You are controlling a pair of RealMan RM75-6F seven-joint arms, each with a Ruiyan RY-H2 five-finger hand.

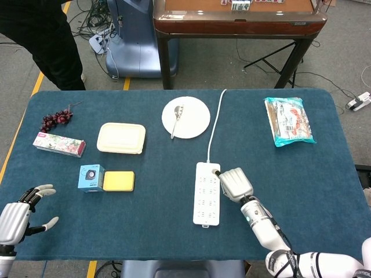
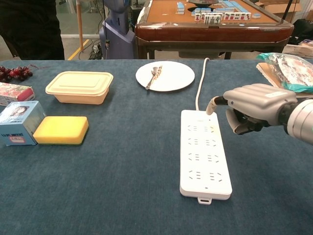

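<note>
Our right robot hand [image 2: 254,110] hovers at the white power strip [image 2: 204,152], fingers curled and holding nothing, thumb tip over its near edge as if to grasp it. Our left robot hand [image 1: 14,217] idles wide at the bench [image 1: 145,226] corner.

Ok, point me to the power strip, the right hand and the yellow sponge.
power strip [image 1: 206,197]: head view, middle of its white top face.
right hand [image 2: 249,107]: chest view, back of the hand, at the strip's right edge.
yellow sponge [image 2: 61,129]: chest view, centre of its top.
</note>
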